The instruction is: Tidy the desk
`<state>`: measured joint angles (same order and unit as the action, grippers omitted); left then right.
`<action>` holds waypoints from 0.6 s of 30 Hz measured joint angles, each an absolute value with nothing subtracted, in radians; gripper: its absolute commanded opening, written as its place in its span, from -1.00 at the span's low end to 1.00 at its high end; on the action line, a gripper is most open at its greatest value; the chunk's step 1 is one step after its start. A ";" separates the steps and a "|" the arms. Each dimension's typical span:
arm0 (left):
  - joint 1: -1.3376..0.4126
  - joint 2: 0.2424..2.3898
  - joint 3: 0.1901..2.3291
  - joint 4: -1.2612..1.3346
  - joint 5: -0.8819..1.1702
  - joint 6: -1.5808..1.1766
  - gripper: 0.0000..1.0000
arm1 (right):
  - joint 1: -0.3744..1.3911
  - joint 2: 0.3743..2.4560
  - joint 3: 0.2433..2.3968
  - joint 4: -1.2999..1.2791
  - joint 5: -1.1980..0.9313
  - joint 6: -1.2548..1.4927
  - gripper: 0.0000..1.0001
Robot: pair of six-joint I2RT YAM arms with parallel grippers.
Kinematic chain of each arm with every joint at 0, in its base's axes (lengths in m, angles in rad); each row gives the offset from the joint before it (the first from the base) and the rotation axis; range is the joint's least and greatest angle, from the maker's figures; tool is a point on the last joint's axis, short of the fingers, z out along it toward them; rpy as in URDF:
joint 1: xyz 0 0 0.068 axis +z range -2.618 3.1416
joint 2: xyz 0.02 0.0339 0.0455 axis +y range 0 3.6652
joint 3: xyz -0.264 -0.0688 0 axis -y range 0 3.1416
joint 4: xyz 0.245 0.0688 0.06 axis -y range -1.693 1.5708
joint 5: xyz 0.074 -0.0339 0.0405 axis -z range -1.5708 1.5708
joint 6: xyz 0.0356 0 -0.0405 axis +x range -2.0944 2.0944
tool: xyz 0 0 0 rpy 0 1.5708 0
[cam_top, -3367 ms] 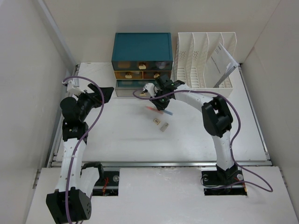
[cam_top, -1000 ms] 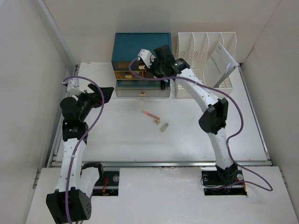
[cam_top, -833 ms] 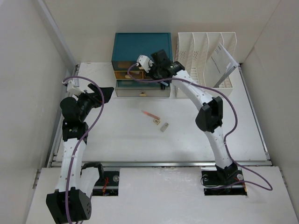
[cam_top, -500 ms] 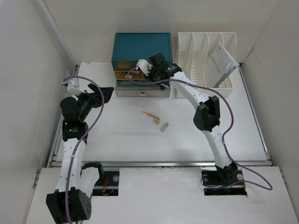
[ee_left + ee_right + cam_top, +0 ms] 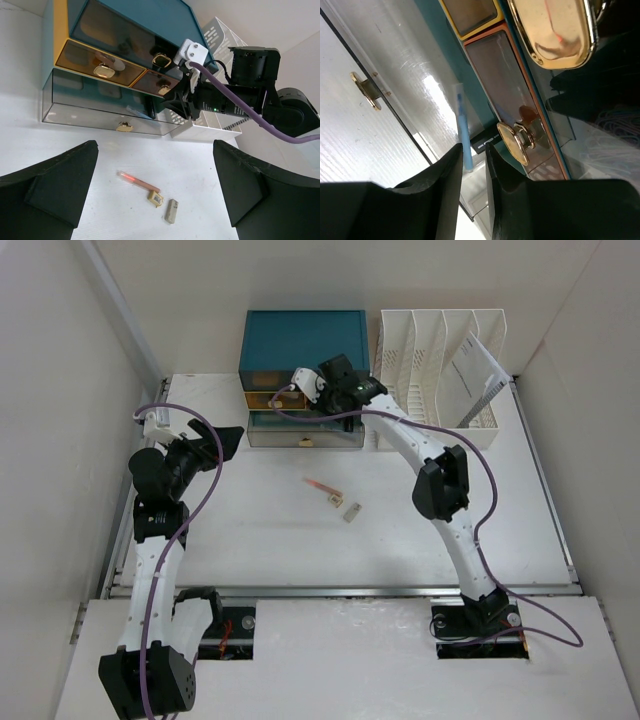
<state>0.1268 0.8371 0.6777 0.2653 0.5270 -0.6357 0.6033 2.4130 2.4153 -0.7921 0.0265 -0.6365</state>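
- The desk (image 5: 250,540) is lying white and flat under both arms, filling the middle of the overhead view, with its metal rail running along the near edge.
- A teal drawer box (image 5: 303,335) is standing at the desk's far edge, its bottom drawer (image 5: 95,107) sticking out towards the arms.
- A white file rack (image 5: 420,350) is standing just beside the box on the right, holding a printed sheet (image 5: 470,375).
- The right gripper (image 5: 473,147) is reaching over the bottom drawer with its fingers a narrow gap apart; a blue pen (image 5: 462,125) is running up from that gap, and whether it is being pinched I cannot tell.
- The left gripper (image 5: 154,145) is hovering near the desk's left side, spread wide and carrying nothing.
- A red pen (image 5: 318,484) is lying mid-desk, with a small tan block (image 5: 333,501) at its near end.
- A small grey block (image 5: 351,511) is lying just beside the tan one.
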 measured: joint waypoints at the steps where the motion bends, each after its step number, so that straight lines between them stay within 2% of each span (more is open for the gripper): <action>1: 0.127 0.837 0.678 0.265 0.527 -0.636 1.00 | 0.603 2.413 2.415 -0.792 0.027 -0.636 -0.39; 6: 0.127 0.837 0.678 0.265 0.527 -0.636 1.00 | 0.604 2.400 2.389 -0.790 -0.015 -0.632 -0.27; 12: 0.136 0.837 0.678 0.266 0.533 -0.636 1.00 | 0.616 2.182 2.069 -0.805 -0.140 -0.570 -0.27; 18: 0.146 0.836 0.678 0.272 0.542 -0.636 1.00 | 0.665 2.026 1.872 -0.758 -0.237 -0.506 -0.27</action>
